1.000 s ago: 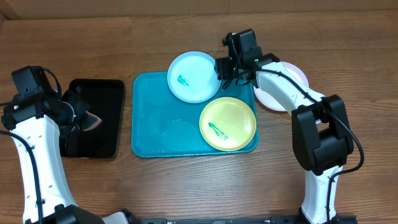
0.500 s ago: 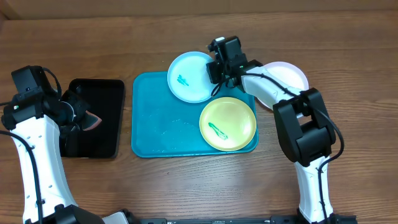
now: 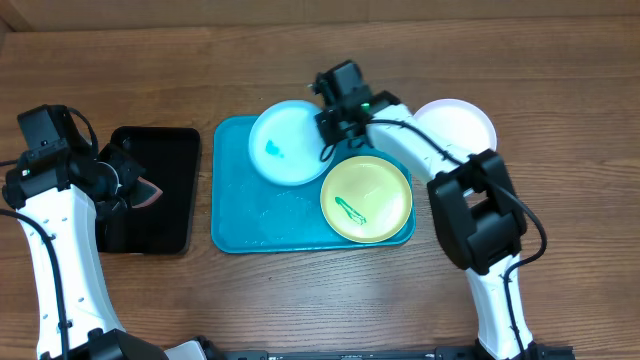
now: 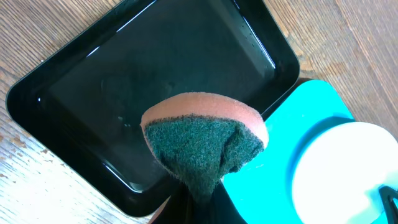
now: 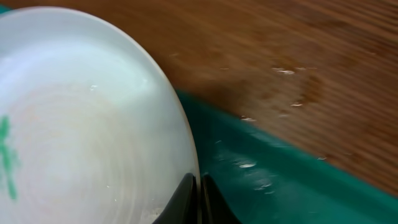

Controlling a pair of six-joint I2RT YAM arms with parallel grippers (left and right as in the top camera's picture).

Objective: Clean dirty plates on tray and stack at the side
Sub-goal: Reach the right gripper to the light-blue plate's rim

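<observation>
Worktop (image 3: 300, 300): brown wood grain that fills the overhead view except for a plain tan strip along the top edge.
Tray (image 3: 250, 220): turquoise, lying flat at the middle of the worktop, with faint wet streaks on its bare left half.
Yellow-green plate (image 3: 366, 199): inside the tray's near right corner, flat, with a green smear at its centre.
Pale blue plate (image 3: 290, 143): at the tray's far edge, overlapping the far rim, with a small green smear left of its centre.
White plate (image 3: 462, 122): on the worktop just past the tray's far right corner.
Black tray (image 3: 150, 190): just left of the tray, parallel to it, a strip of wood between them.
Left arm: rises from the near left and bends over the black tray. The left fingers (image 4: 194, 208) are clenched on a sponge (image 4: 205, 140), its green scouring side toward the wrist camera.
Right arm: reaches from the near right across the tray's far right corner. The right fingers (image 3: 331, 125) pinch the pale blue plate's right rim.
Hidden: the right arm covers the white plate's left edge. Whether the pale blue plate rests on the tray or is lifted off it cannot be told. The right wrist view is blurred.
</observation>
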